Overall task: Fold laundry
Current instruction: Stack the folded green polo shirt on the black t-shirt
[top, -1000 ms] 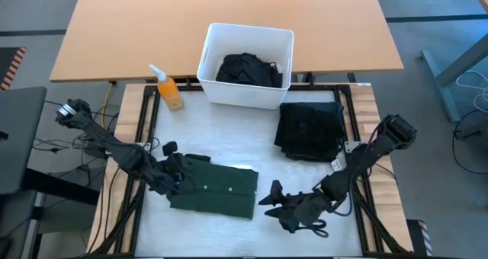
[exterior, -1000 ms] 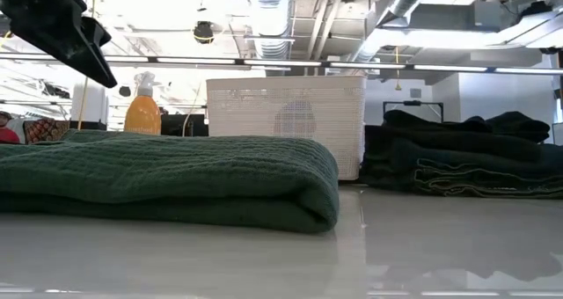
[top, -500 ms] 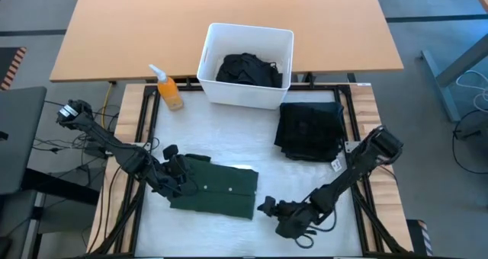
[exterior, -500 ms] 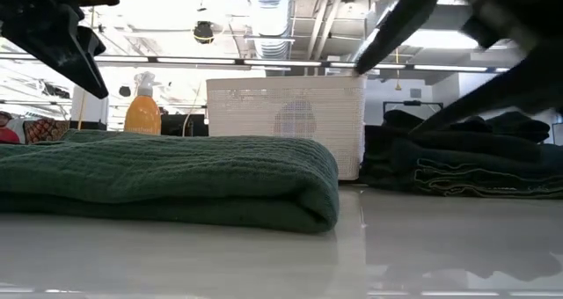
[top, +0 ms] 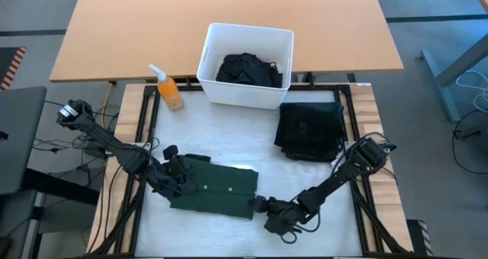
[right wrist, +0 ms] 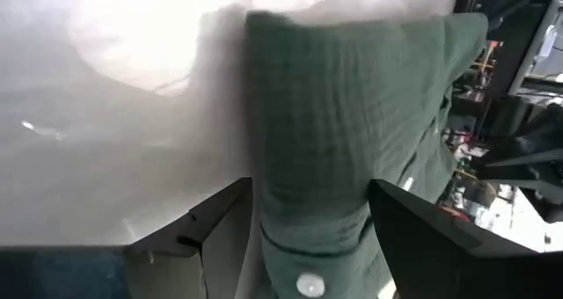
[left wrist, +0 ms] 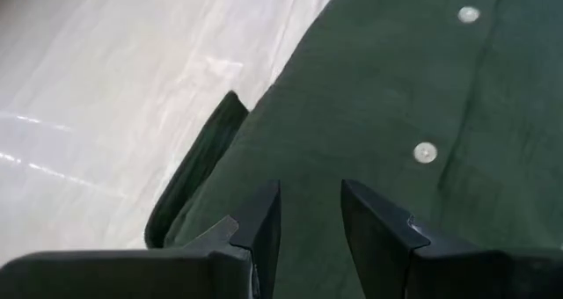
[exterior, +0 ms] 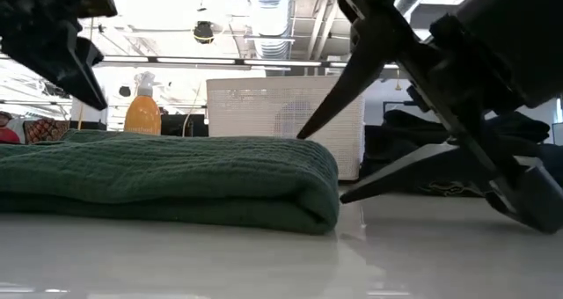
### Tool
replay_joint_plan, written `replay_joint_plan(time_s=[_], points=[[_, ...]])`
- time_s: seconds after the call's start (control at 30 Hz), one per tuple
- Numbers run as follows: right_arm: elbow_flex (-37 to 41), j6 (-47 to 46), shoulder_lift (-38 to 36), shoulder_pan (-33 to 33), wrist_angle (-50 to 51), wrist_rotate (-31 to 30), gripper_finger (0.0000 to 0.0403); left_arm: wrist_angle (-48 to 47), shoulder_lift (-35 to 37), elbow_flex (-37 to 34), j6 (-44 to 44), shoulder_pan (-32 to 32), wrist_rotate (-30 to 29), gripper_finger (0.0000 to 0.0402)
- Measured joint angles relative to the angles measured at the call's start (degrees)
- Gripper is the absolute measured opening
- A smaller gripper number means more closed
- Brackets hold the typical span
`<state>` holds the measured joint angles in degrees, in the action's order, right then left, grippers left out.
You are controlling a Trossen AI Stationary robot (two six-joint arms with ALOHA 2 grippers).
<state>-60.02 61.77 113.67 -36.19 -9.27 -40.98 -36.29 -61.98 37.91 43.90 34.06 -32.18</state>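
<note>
Laundry day runs on at the white table: a folded black stack lies at its right, a green shirt mid-table, black clothes wait in the bin. Right pincer, spread wide, reaches the shirt's edge. Left pincer, fingers part-open, hovers over the shirt's other end, gripping nothing visible.

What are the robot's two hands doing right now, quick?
Left gripper: fingers a little apart above the green shirt, holding nothing.
Right gripper: fingers wide open at the shirt's folded edge, not gripping it yet.
</note>
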Motion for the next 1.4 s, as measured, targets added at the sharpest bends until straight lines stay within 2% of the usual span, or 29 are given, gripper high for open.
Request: replay_joint_plan(time_s=[0.1,0.23,0.53,0.63,0.73,0.87,0.9,0.93,1.03,1.17,1.27,1.4], points=[[0.01,-0.12,0.07,0.75,-1.78,1.99,0.0256,2.48,0.00,-2.25,0.11,-0.02,-0.10,0.0112],[-0.08,0.06,0.89,2.93,-3.25,7.90,0.0256,5.36,0.00,-4.46,0.25,-0.02,-0.12,0.0112],[-3.29,9.15,7.36,8.16,-14.17,8.73,0.0251,5.27,0.02,-4.50,0.39,-0.02,0.13,0.0112],[-5.82,9.43,9.86,9.19,-13.83,10.53,0.0223,5.26,0.04,-4.50,-0.79,-0.02,0.15,0.0112],[-7.90,7.53,10.93,9.72,-10.80,14.33,0.0159,4.94,0.11,-4.25,-2.86,-0.02,-0.15,0.0112],[-10.84,-8.49,8.84,11.02,-4.00,21.63,0.0041,4.41,0.11,-0.99,-6.60,-0.02,-1.60,0.0112],[-11.60,-12.31,7.77,11.55,-1.04,24.42,0.0027,4.42,0.11,0.53,-8.31,-0.04,-1.70,0.0112],[-11.99,-16.22,6.87,12.03,1.68,27.20,0.0026,4.46,0.11,2.23,-10.24,-0.04,-1.75,0.0112],[-14.53,-29.64,3.50,13.36,7.72,28.36,0.0033,5.81,0.13,7.10,-16.42,0.02,-1.71,0.0112],[-19.30,-41.76,-3.51,15.05,17.58,30.90,0.0033,12.40,0.16,8.73,-24.03,1.68,1.25,0.0112],[-20.79,-48.49,-6.39,15.79,25.24,33.10,0.0028,13.89,-0.91,8.70,-25.17,4.00,4.45,0.0112],[-21.38,-54.24,-11.34,16.26,27.63,34.17,0.0028,14.62,-2.70,8.68,-24.45,8.92,3.09,0.0112]])
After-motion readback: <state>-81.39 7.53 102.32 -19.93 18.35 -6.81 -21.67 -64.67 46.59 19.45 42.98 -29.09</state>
